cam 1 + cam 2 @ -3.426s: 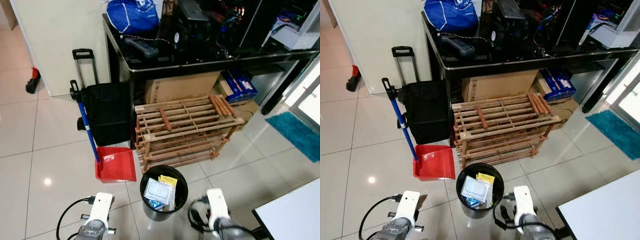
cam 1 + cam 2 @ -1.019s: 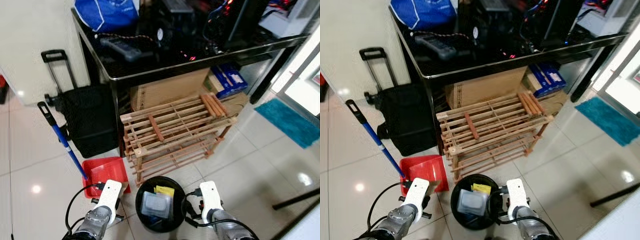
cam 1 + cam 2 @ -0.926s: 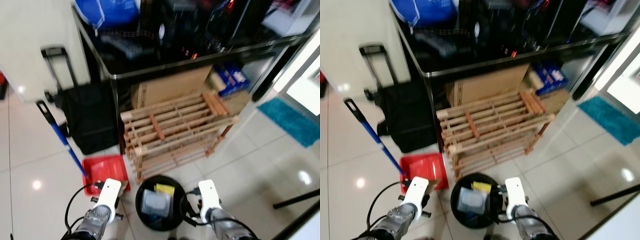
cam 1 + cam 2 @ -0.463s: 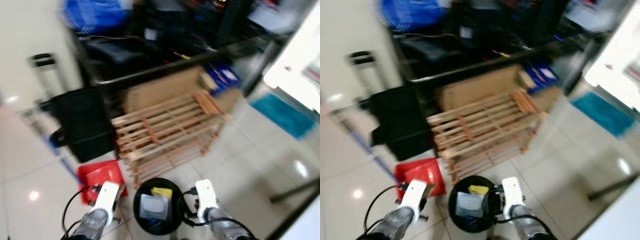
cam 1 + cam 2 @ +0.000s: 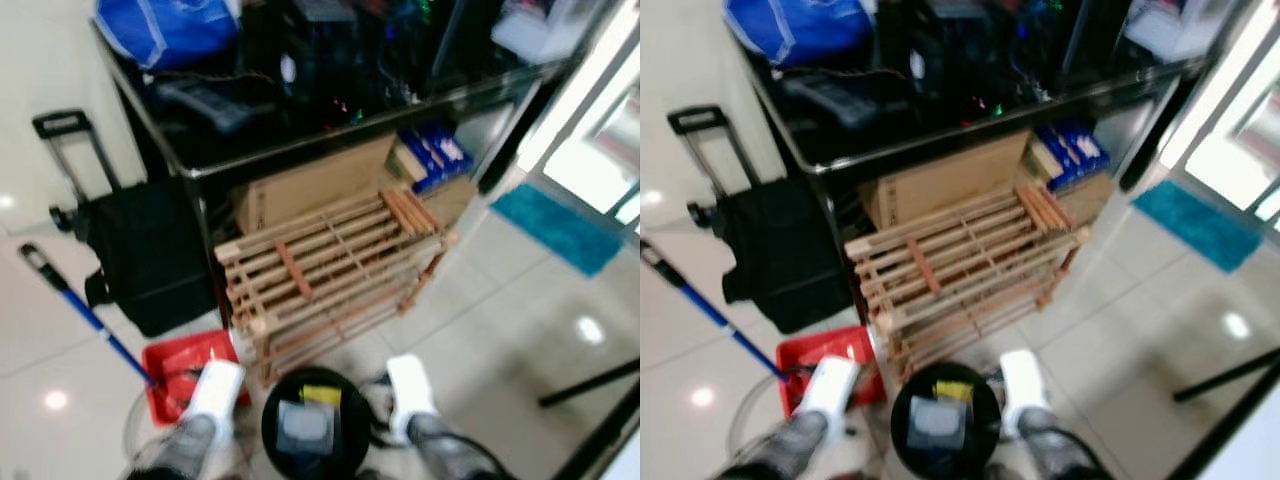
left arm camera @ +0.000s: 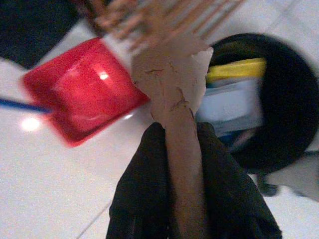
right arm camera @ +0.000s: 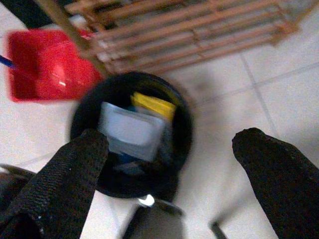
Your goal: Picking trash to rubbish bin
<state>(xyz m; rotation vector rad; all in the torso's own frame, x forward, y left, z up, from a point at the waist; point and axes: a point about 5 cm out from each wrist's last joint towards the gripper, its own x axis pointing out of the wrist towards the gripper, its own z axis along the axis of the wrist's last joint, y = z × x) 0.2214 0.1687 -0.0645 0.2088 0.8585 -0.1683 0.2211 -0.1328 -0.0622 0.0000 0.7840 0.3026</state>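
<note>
A: Where is the trash?

B: A torn brown scrap (image 6: 173, 94) sits clamped between the black fingers (image 6: 144, 184) of the left pincer (image 6: 175, 149). In the left wrist view it lies over the floor between the red dustpan (image 6: 82, 89) and the bin (image 6: 279, 99).

A: And the bin?

B: Black and round, on the tiled floor (image 5: 500, 300) in front of the wooden rack (image 5: 330, 265), between the two arms. It holds a pale packet (image 7: 130, 130) and a yellow piece (image 7: 152, 104).

A: The right pincer?

B: The right pincer (image 7: 172, 164) is spread wide, gripping nothing, above the bin, one finger (image 7: 75, 169) on each side.

A: Anything else around?

B: The head views are blurred. The dustpan has a blue handle (image 5: 85, 320). Behind the rack, a black bench (image 5: 300, 130) carries a blue bag (image 5: 165, 30), with a cardboard box (image 5: 315, 185) under it. A black trolley (image 5: 130, 250) stands beside it, and a teal mat (image 5: 560, 225) lies to the right.
</note>
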